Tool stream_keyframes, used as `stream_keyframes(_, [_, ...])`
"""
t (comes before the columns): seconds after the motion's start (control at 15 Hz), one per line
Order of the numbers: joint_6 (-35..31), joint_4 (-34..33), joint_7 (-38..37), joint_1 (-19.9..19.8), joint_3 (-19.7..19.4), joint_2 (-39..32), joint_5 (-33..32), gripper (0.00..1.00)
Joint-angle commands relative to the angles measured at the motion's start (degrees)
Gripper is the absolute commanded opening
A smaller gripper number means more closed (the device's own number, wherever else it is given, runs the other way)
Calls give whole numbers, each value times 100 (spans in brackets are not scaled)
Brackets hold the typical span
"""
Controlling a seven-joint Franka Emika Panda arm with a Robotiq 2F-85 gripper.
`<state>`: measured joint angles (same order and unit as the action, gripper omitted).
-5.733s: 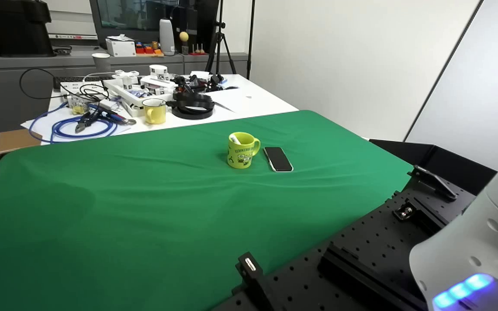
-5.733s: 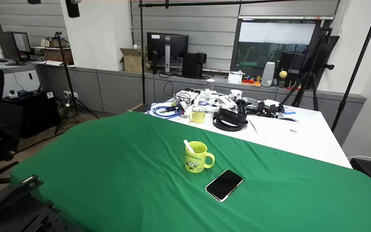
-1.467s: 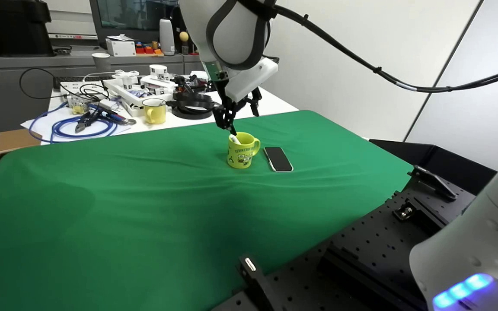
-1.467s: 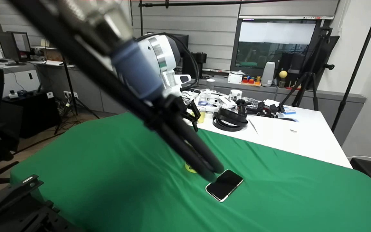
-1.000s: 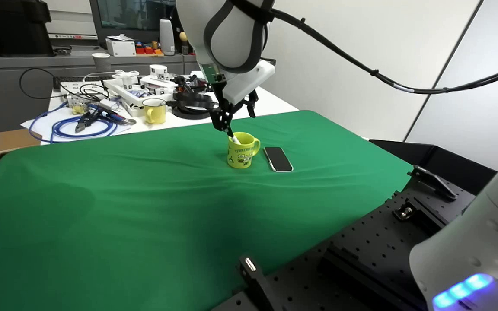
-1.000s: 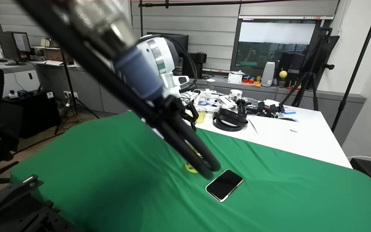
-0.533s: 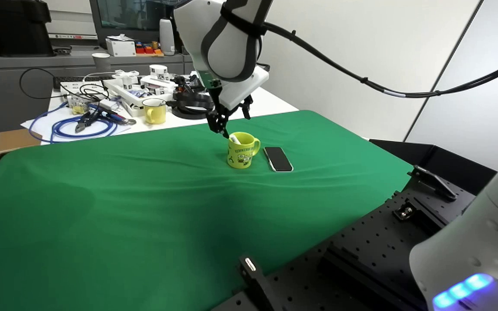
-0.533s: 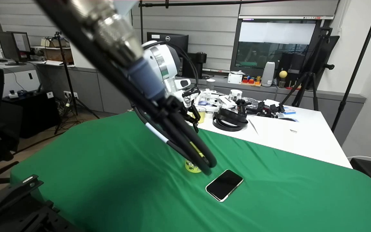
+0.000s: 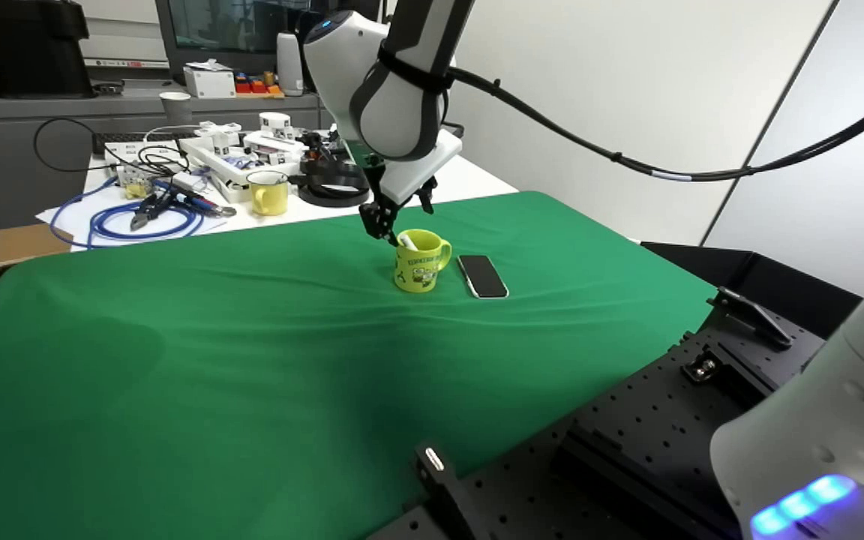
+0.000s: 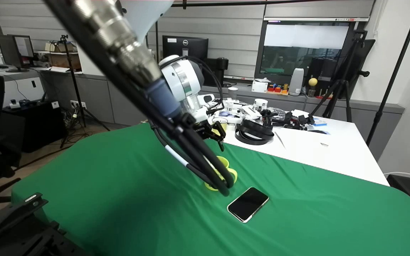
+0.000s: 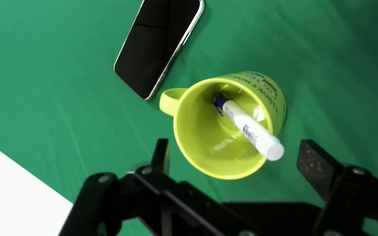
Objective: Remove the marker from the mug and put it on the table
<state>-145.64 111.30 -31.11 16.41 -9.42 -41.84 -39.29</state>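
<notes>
The yellow-green mug (image 9: 415, 271) stands upright on the green-covered table (image 9: 252, 360). The white marker (image 11: 246, 124) leans inside the mug (image 11: 202, 144), dark blue end down, white end past the rim; it also shows in an exterior view (image 9: 407, 241). My gripper (image 11: 235, 149) is open and empty in the wrist view, its fingers apart on either side of the mug's near rim and the marker's white end. In an exterior view the gripper (image 9: 411, 225) is just above the mug's rim. Elsewhere, cables partly cover the mug (image 10: 222, 161) and mostly hide the marker.
A dark phone (image 11: 153, 46) lies on the cloth beside the mug's handle; it shows in both exterior views (image 9: 483, 277) (image 10: 248, 205). Behind is a white table (image 10: 311, 145) with cables, tools, black straps and another yellow mug (image 9: 268, 195). A black mounting plate (image 9: 649, 427) borders the cloth.
The arm came in over the table since the oldest frames. In the last second and a half the gripper has moved down and slightly left in an exterior view. Mug, marker and phone have not moved.
</notes>
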Motion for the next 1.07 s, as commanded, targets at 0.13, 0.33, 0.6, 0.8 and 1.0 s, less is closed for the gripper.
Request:
stream_keyframes(0.13, [146,-266,-58,126,-125,-210,108,60])
stream_keyframes(0.33, [242,-280,-58,146,-134,-185,161,39])
stream_keyframes(0.6, [538,-317,-61,197,-138,-118,295,11])
stream_keyframes(0.8, [899,-379,-31,238,-118,-102,461,2])
stream_keyframes(1.0, [1144,-410,-19,272,-109,-44,545,5])
